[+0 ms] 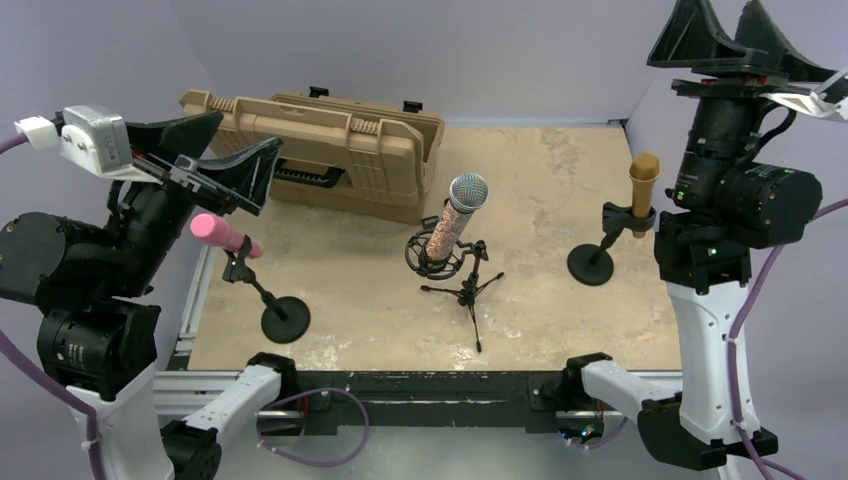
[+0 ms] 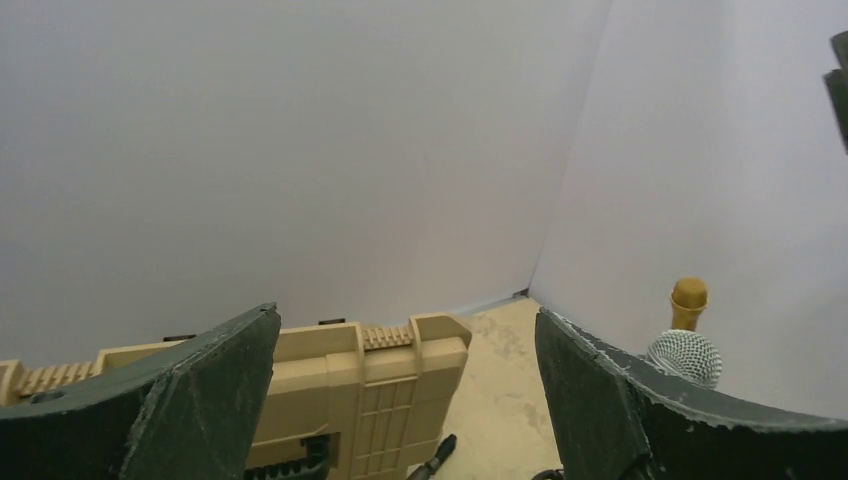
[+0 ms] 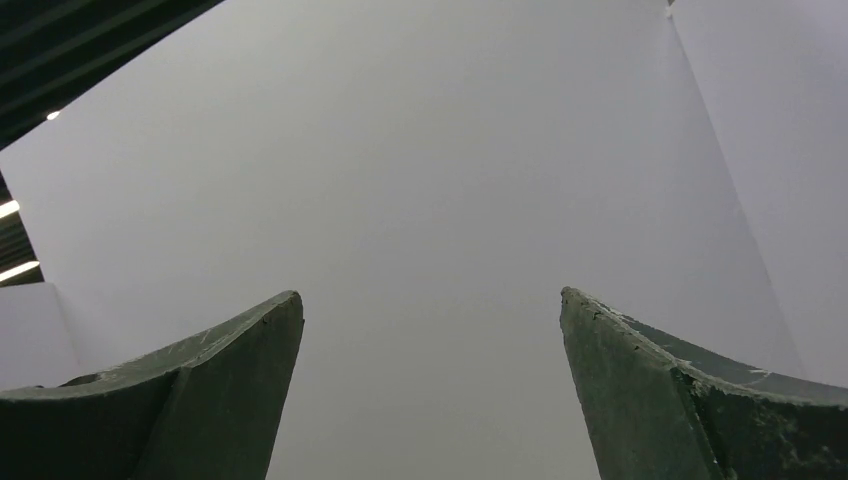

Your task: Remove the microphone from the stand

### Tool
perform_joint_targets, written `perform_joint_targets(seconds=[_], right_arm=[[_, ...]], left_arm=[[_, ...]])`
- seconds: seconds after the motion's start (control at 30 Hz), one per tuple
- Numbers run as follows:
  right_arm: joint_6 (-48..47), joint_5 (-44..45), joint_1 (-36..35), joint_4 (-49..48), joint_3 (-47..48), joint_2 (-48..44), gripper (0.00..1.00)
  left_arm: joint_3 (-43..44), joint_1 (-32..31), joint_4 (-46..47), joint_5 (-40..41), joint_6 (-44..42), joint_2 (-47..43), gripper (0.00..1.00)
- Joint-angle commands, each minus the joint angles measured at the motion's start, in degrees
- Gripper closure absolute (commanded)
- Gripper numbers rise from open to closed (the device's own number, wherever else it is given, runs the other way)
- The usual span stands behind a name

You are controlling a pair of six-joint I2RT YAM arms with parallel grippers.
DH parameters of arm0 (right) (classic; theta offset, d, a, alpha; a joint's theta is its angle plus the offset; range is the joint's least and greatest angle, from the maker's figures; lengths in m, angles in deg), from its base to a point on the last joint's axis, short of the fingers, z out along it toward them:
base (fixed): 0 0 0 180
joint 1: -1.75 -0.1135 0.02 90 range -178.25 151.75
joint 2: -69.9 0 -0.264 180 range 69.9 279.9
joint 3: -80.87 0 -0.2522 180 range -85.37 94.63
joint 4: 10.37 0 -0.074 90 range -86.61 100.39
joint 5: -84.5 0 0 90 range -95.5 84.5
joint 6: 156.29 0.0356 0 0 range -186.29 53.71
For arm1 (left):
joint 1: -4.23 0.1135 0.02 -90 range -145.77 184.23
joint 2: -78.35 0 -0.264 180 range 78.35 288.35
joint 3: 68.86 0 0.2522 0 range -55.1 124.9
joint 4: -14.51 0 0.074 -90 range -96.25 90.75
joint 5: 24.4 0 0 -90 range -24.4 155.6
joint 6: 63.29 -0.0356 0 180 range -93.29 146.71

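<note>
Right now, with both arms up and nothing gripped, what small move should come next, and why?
Probably lower the left gripper toward the pink microphone. Its jaws are open and empty, the pink microphone sits tilted in the clip of its stand, not yet removed, and of the microphones on the table it looks nearest to that arm.

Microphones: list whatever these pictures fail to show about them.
- Left wrist view: the silver mic shows only its grille; a jaw of the left gripper hides the rest.
- Left wrist view: the pink mic lies outside the frame and is seen only from the top.
- Top view: the clip holding the gold mic is too small to show how it grips.
- Right wrist view: only the walls, the ceiling and the gripper's own fingers show; no mic is in frame.
</note>
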State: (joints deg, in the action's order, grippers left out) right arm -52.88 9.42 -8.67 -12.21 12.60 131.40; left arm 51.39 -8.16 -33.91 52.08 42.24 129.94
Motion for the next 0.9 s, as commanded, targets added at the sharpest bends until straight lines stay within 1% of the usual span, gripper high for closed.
perform_joint_targets(seconds=[0.0,0.1,0.3,0.43,0.57,0.67,0.87], right_arm=[[2.9,-3.2,0.3,-1.2,-3.4,-1.0,0.01],[3.8,-5.1,0.4,-2.8,-8.0,-3.3,0.01],[5.5,-10.1,0.3,-2.6,-15.8,-5.2,0.01],[6.9,-15.7,0.4,-3.8,-22.0,-7.1,0.01],[7.8,-21.4,0.3,-5.3,-27.8,-9.6,0.01],[7.9,-24.8,0.3,-4.5,-31.4,-10.3,0.02],[8.1,-30.2,0.3,-1.9,-38.0,-11.6,0.04]], left_arm=[[-1.1,0.4,-0.3,-7.3,3.2,2.5,0.05],[-2.8,0.4,0.9,-11.4,5.5,3.7,0.05],[-7.8,0.1,4.0,-19.5,9.7,5.5,0.06],[-12.8,-2.2,6.9,-23.0,10.4,5.3,0.07],[-18.2,-5.0,9.3,-23.3,9.5,4.0,0.07],[-22.7,-8.1,12.4,-24.4,9.7,3.3,0.01],[-28.7,-18.2,14.7,-20.8,5.0,3.1,0.0]])
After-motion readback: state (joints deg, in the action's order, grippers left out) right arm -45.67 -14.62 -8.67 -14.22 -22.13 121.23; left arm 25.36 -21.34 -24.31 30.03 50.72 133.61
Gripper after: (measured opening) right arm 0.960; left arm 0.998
